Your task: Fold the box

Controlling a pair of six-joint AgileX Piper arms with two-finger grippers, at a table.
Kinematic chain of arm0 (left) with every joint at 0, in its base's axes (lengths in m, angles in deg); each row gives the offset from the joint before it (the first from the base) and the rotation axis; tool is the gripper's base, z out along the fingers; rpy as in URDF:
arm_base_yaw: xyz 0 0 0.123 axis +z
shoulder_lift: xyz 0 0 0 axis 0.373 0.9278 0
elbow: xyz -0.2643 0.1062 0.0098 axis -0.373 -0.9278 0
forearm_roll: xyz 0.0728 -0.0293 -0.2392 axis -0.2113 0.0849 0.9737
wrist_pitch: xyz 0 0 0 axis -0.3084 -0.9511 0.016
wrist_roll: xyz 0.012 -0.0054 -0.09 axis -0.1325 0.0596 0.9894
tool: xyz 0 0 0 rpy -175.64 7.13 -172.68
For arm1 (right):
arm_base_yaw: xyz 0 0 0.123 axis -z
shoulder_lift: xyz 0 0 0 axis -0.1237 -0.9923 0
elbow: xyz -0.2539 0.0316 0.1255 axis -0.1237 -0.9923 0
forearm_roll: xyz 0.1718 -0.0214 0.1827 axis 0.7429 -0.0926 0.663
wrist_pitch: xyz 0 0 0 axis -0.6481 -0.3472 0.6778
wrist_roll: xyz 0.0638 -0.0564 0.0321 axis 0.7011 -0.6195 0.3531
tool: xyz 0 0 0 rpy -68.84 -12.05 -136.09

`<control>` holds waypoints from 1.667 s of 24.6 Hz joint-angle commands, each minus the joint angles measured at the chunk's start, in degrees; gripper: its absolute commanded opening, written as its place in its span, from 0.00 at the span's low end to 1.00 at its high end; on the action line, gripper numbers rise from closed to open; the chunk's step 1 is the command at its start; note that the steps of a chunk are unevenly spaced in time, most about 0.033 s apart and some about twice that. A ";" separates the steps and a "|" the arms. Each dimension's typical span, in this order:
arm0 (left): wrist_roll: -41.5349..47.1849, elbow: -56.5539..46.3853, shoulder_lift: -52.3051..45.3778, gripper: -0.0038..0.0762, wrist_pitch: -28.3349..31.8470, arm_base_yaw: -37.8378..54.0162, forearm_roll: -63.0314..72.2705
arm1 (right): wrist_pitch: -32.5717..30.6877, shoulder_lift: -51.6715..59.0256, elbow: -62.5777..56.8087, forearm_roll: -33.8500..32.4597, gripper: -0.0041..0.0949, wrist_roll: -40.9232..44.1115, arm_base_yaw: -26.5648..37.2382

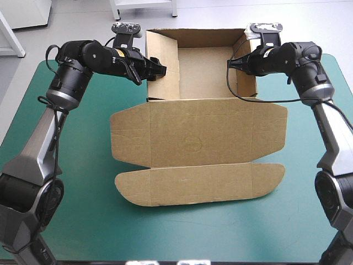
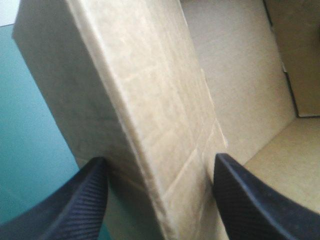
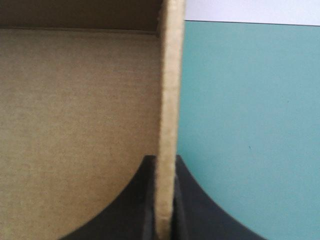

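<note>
- the brown box (image 1: 198,83) is held up over the far edge of the teal-green cover (image 1: 83,221), midway between the two arms. it is already an open tray, with the back wall and both side walls raised.
- its lid (image 1: 198,135) slopes down, reaching toward the near edge, and the rounded tuck flap (image 1: 198,185) lies flat beyond it.
- the left gripper (image 1: 156,69) straddles the left wall (image 2: 150,115). its black fingers (image 2: 85,200) are spread wide, one outside the tray and one inside, and they clamp nothing.
- the right gripper (image 1: 234,63) pinches the right wall (image 3: 169,100), its fingers all but closed with the board between them.
- the tray looks mostly formed. what seems left is pressing the side walls home, and i cannot tell whether they are tucked and locked.
</note>
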 commanded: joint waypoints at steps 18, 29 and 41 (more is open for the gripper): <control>10.55 3.04 5.25 0.04 -5.69 -6.37 -15.02 | -9.67 -3.16 5.89 -2.39 0.04 3.39 -5.86; 10.55 3.04 12.42 0.04 -7.19 -5.28 -15.30 | -15.36 -12.67 9.50 -2.51 0.04 2.92 -5.86; 10.43 3.04 17.15 0.04 -4.73 -4.14 -15.49 | -14.54 -17.06 9.50 -2.19 0.04 2.41 -5.86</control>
